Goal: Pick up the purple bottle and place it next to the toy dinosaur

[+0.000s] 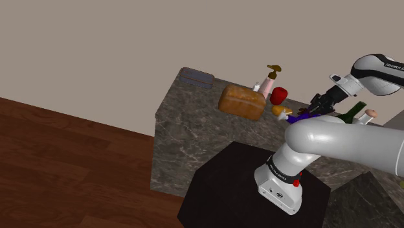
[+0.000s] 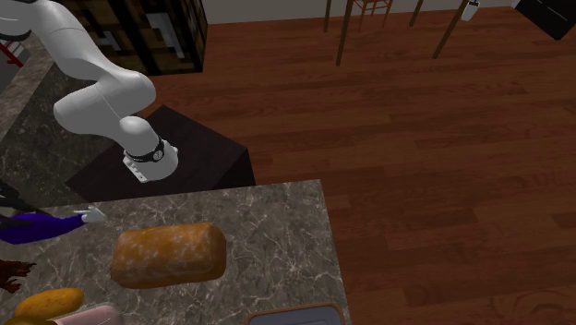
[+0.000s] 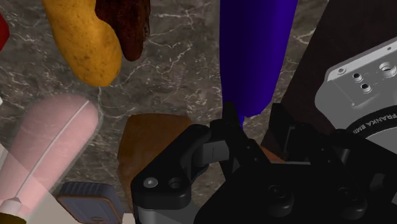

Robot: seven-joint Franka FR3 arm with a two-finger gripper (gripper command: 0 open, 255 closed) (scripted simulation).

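The purple bottle (image 3: 254,51) lies level over the dark marble counter (image 1: 194,123), and its narrow end sits between my gripper's (image 3: 254,121) two black fingers, which are closed on it. In the shoulder view the gripper (image 1: 315,107) is at the counter's right part with the purple bottle (image 1: 299,118) sticking out to its left. From the second exterior view the purple bottle (image 2: 37,226) points its white cap towards the bread. The toy dinosaur (image 3: 127,25), dark brown, lies just beside the bottle; the toy dinosaur (image 2: 13,273) is cut by the picture's left edge.
A bread loaf (image 1: 242,102) lies mid-counter. A yellow, potato-like thing (image 3: 89,44), a pink spray bottle (image 1: 267,84), a red object (image 1: 279,95) and a dark green bottle (image 1: 353,112) crowd the area. A grey tray (image 1: 196,78) sits at the far corner. My black stand (image 1: 246,194) is in front.
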